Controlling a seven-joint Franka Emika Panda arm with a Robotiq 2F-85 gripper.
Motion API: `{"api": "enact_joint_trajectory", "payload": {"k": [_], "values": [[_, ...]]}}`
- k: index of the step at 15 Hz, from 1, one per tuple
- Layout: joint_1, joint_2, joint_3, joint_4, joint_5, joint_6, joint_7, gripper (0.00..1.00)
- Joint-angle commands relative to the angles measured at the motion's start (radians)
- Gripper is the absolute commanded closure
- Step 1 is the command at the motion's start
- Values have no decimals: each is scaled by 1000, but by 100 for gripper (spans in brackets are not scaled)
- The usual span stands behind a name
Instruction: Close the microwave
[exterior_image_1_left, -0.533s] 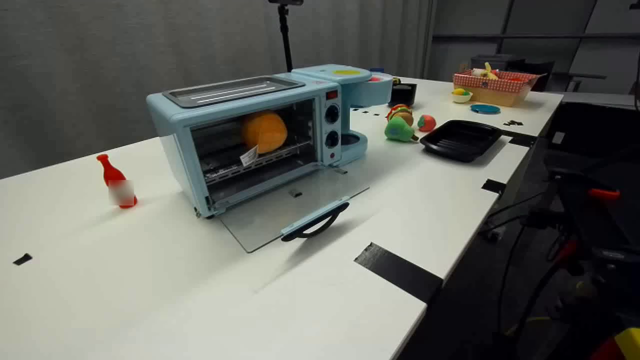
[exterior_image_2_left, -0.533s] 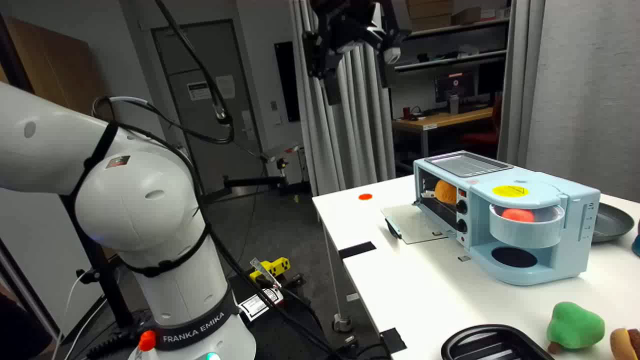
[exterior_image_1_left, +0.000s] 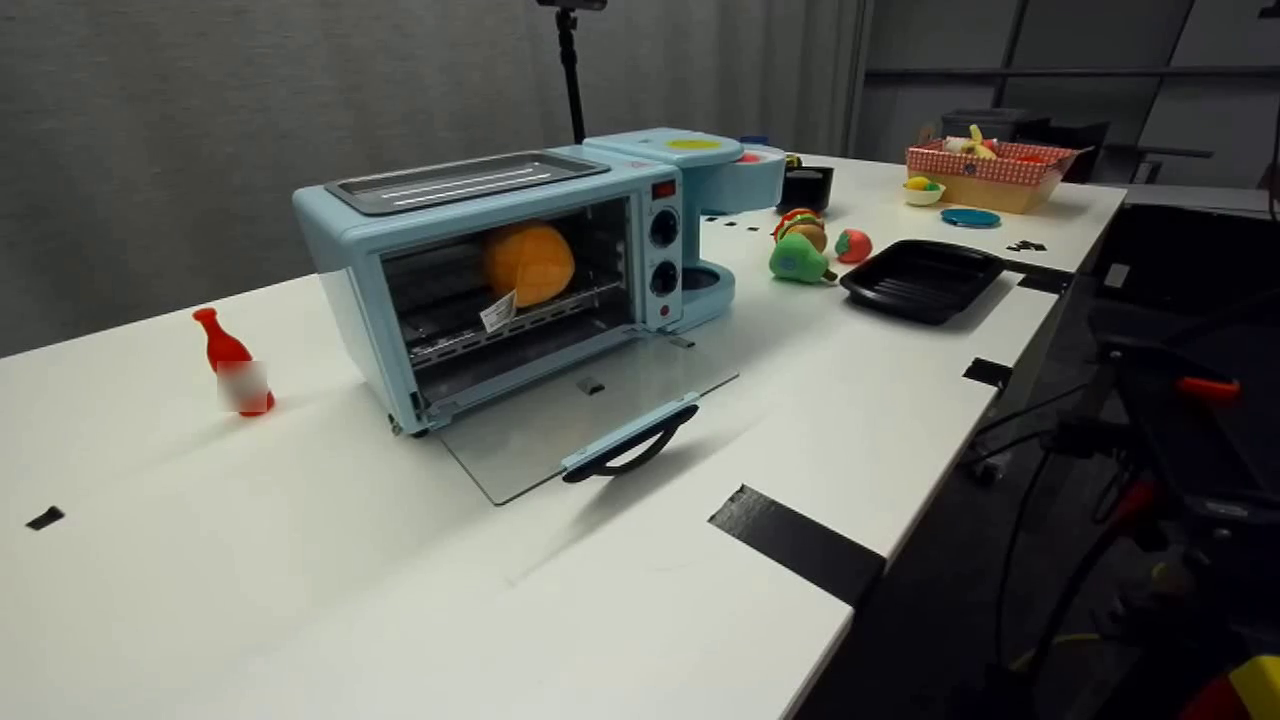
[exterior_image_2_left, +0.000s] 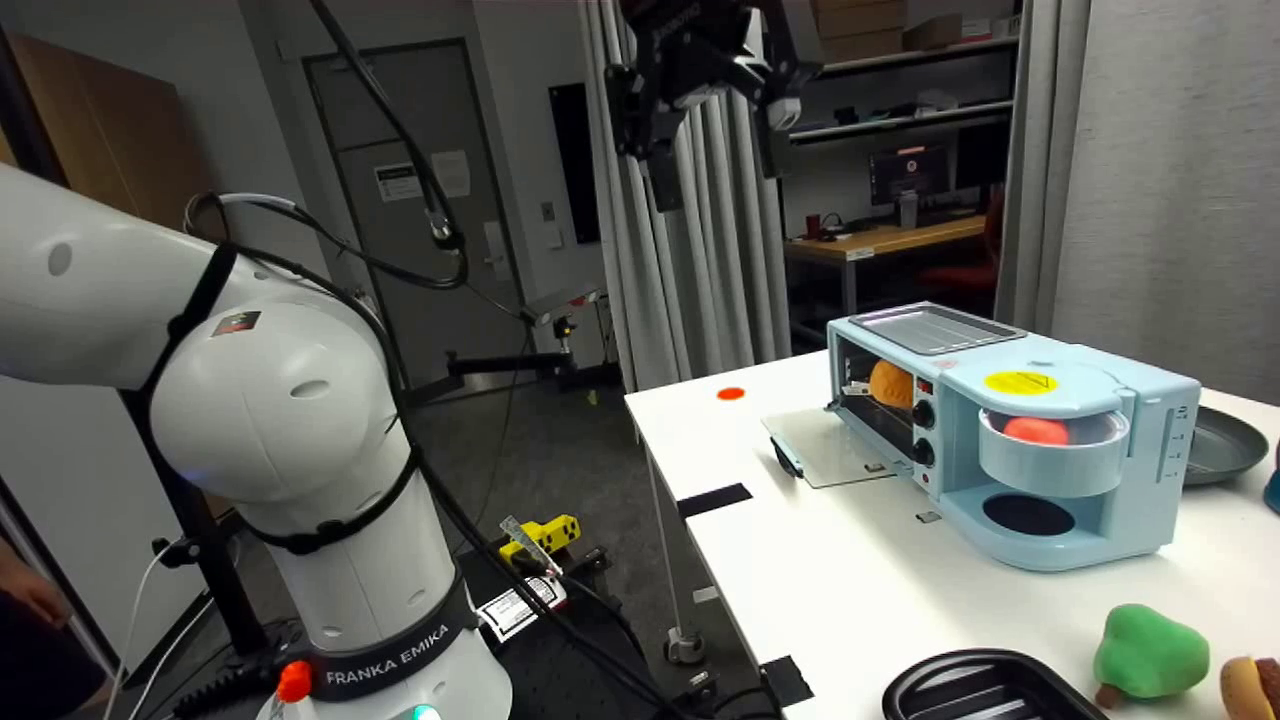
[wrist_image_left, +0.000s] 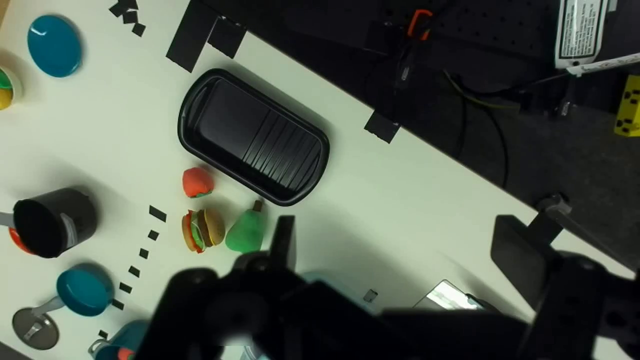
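The light-blue microwave (exterior_image_1_left: 600, 192) stands on the white table in both exterior views (exterior_image_2_left: 957, 440). Its glass door (exterior_image_1_left: 560, 430) is dropped open, lying low and nearly flat over the table, with the dark curved handle (exterior_image_1_left: 640, 450) at its outer edge. An orange round toy (exterior_image_1_left: 530, 263) sits inside on the rack. My gripper (exterior_image_2_left: 718, 175) is open and empty, high above the table and apart from the door. In the wrist view the gripper (wrist_image_left: 397, 240) has its fingers wide apart; a door corner (wrist_image_left: 442, 295) shows below, the rest hidden by the gripper.
A red bottle (exterior_image_1_left: 232, 360) stands beside the microwave. A black tray (exterior_image_1_left: 922, 280), green pear (exterior_image_1_left: 798, 259), toy burger (wrist_image_left: 202, 230) and strawberry (wrist_image_left: 197, 182) lie on its coffee-maker side. A basket (exterior_image_1_left: 985, 185) stands at the far end. The table edge (wrist_image_left: 310, 72) runs along the robot's side.
The microwave, its door and the table things have not moved. The gripper has hardly moved. A person's hand now shows at the left edge of an exterior view.
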Motion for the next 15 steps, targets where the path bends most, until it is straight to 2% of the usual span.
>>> {"api": "enact_joint_trajectory", "payload": {"k": [1,15], "values": [[21,-2,-12,4,-10,-7,12,0],[52,2,-36,6,13,-18,-24,0]]}}
